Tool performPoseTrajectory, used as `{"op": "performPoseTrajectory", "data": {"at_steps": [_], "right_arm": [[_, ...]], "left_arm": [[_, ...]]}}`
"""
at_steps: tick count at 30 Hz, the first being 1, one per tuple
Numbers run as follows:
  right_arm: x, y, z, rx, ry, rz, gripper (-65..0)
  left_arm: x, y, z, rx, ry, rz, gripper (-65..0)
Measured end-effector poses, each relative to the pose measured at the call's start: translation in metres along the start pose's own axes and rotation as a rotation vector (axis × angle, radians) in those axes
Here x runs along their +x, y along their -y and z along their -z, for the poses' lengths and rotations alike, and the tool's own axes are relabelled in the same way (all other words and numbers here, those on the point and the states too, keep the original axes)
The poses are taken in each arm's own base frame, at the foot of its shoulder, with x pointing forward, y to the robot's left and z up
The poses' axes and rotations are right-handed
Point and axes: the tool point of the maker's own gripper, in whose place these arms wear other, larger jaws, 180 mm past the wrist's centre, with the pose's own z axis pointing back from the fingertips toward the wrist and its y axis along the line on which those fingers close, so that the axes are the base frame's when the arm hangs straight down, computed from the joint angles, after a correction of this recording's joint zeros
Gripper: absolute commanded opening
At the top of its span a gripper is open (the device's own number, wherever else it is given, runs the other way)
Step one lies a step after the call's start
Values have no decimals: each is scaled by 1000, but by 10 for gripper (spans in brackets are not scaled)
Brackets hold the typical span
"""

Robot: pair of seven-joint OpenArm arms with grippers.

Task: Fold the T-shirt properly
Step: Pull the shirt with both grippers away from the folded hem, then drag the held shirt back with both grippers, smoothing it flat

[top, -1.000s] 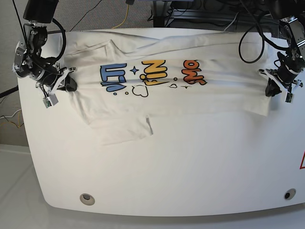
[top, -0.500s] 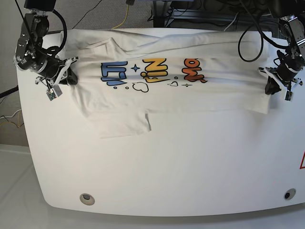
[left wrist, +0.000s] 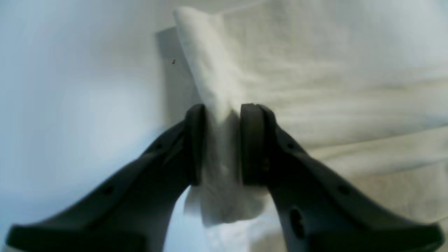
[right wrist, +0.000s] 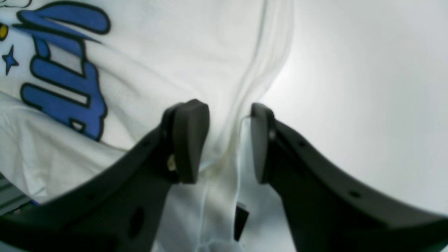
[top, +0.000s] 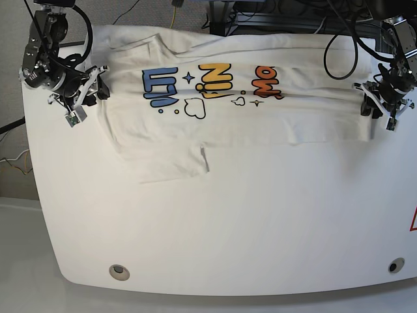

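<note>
We have the T-shirt [top: 260, 124] spread sideways across the far half of the tabletop [top: 247, 228], print facing up, 1 sleeve lying toward us. Our left gripper [left wrist: 222, 143] sits at one end of the cloth: its fingers [left wrist: 194, 143] stand a little apart with a bunched fold of fabric between them, the cloth touching both pads, so it looks loosely pinched more than clamped. Our right gripper [right wrist: 229, 140] is at the other end, beside the blue lettering; its fingers [right wrist: 189, 140] are apart with a ridge of cloth running through the gap, seemingly not squeezed.

The risk now, as we judge it: if either arm pulls away while cloth sits in the gap, fabric could snag and drag, crumpling the flat panel or shifting the whole shirt. Uneven release could skew the fold line.

Writing: 3 cartoon words in blue, yellow and orange, turned sideways and partly folded under, so we can't read them cleanly. A small dark tag [right wrist: 241, 217] shows in the right wrist view, text unreadable.
</note>
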Motion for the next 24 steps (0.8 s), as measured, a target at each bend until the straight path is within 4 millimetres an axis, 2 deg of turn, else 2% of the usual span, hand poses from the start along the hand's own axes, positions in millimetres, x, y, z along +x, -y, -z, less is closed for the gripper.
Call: {"op": "performPoseTrajectory", "data": {"at_steps": [4,7,15,24], "right_arm": [[-1,-12,6,34,2,22,-447],[4,-20,7,69,30,31,-447],[8,-13,3,47,32,23,-447],[35,-10,-3,30,92,-19,-447]], "left_arm": [[-9,14,7,-19,-8,-46,-542],[-8,25,9,-47,19,-64,-542],[-8,24,9,-44,11,-60,-542],[-7,24,10,-43,12,-59,-542]]}}
